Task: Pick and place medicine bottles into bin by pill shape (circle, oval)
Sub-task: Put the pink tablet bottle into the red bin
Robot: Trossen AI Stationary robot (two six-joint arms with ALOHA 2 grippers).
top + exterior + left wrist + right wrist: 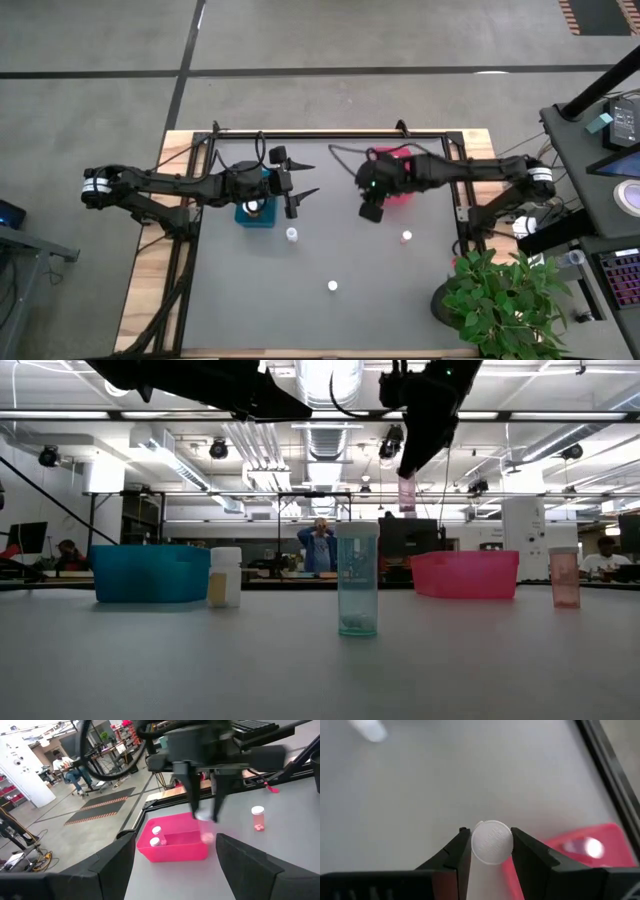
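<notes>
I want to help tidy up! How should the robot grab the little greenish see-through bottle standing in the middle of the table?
The small upright teal-tinted clear plastic bottle stands alone, so a claw should come straight down and pinch just under its round cap.

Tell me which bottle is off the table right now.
The bottle in the right pincer, held by its white cap beside the pink bin. The other loose bottles stand on the table.

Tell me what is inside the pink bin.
Two small white-capped bottles lie inside the pink plastic bin, against one end wall. The right hand, carrying another bottle beside the bin, hides part of the floor.
</notes>
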